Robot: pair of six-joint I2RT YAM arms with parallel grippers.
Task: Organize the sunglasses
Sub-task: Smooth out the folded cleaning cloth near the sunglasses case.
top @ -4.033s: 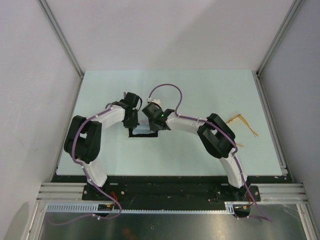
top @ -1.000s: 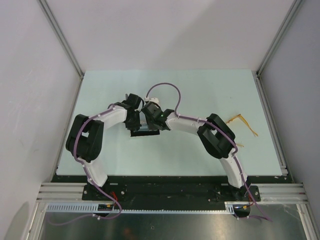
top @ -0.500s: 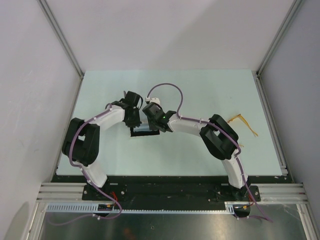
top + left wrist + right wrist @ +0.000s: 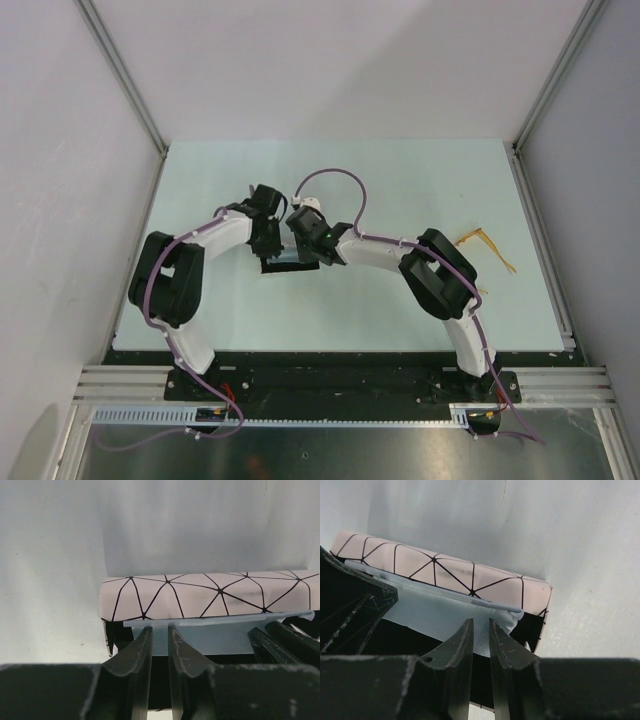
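Top external view showed the sunglasses (image 4: 487, 250) near the right edge of the table (image 4: 400, 180), apart from both arms. The left end effector (image 4: 158, 640) and right end effector (image 4: 481, 635) each hovered slightly open over the cloth (image 4: 210, 635) at the case (image 4: 200, 597), seemingly readying it; fetching the sunglasses would need no release.

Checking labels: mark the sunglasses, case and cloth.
sunglasses (image 4: 481, 234): top external view, frame corner
case (image 4: 210, 597): left wrist view, patterned side
cloth (image 4: 440, 612): right wrist view, flat middle

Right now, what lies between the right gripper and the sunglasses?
Top view: only the right arm's own elbow sits between the right gripper and the sunglasses; otherwise bare table.
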